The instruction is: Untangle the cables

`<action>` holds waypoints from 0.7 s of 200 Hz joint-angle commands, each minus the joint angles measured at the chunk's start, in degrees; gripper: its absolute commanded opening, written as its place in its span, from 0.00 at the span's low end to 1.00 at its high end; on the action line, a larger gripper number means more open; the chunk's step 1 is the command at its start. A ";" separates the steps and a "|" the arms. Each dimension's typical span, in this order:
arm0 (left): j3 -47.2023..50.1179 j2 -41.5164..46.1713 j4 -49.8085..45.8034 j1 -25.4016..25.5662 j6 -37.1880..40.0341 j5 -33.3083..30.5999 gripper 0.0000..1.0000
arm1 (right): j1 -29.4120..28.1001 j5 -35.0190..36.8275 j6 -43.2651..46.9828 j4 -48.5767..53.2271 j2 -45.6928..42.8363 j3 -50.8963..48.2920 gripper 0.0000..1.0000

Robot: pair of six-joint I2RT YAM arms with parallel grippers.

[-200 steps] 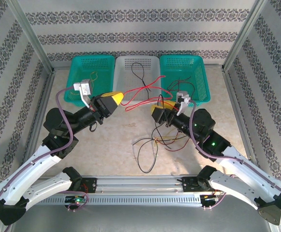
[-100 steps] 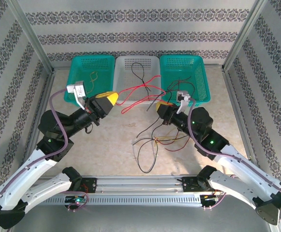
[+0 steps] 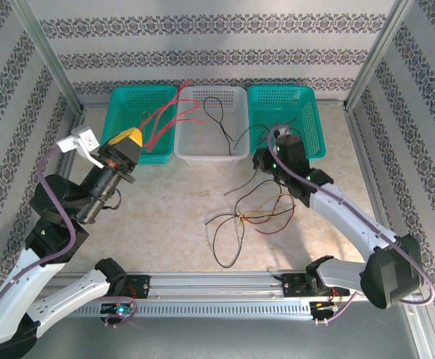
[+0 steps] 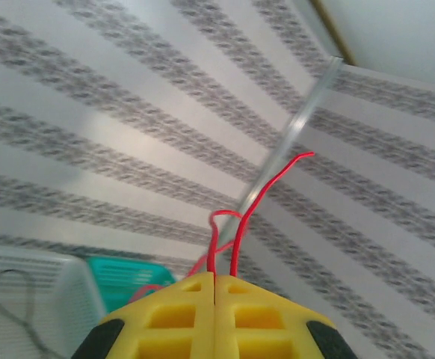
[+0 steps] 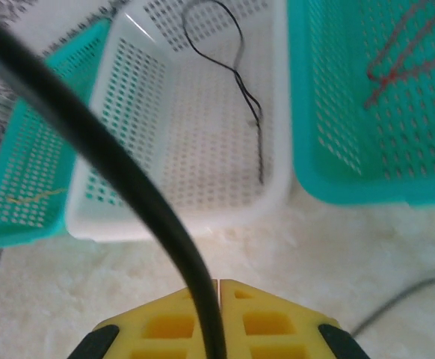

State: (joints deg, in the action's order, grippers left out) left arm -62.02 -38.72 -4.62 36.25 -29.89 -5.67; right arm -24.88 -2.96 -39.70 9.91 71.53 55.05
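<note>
A loose tangle of black, red and orange cables (image 3: 249, 214) lies on the table in front of the baskets. My left gripper (image 3: 128, 137) is raised at the left and shut on a red cable (image 3: 174, 105), which rises from its tips over the baskets. In the left wrist view the red cable (image 4: 258, 196) loops up from the closed yellow jaws of the left gripper (image 4: 215, 278). My right gripper (image 3: 261, 158) sits before the right teal basket. There its jaws are slightly open, and a black cable (image 5: 109, 153) runs out of the right gripper (image 5: 219, 283).
Three baskets line the back: a left teal basket (image 3: 119, 112), a white basket (image 3: 195, 149) holding a black strand (image 3: 217, 120), and a right teal basket (image 3: 315, 142) with red and black strands. Metal frame posts stand at both sides. A rail (image 3: 217, 283) spans the near edge.
The left arm swung left, drawing the red cable away from the tangle. The right gripper nearly closed on a black cable and moved slightly toward the baskets.
</note>
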 commanded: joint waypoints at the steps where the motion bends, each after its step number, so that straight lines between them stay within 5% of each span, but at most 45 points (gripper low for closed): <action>1: 0.61 0.57 -6.79 -0.72 2.09 -8.12 0.00 | 0.96 -2.33 2.84 1.40 5.66 11.27 0.11; 76: 5.54 -2.25 -6.80 -1.61 -4.21 -1.35 0.00 | 4.29 -5.50 4.98 14.50 39.70 52.71 0.13; 109: 6.36 -4.73 -6.56 -5.14 -7.28 5.32 0.00 | 4.23 -9.36 6.23 21.21 49.62 65.90 0.49; 140: 8.63 -6.05 -3.19 -12.60 -13.61 14.54 0.00 | 3.62 -9.07 6.92 18.13 44.87 60.23 0.58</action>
State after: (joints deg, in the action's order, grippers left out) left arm -55.00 -44.60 -10.70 28.32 -37.10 0.12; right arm -20.99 -10.46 -34.09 27.70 121.40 117.58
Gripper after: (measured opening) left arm 0.044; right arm 0.575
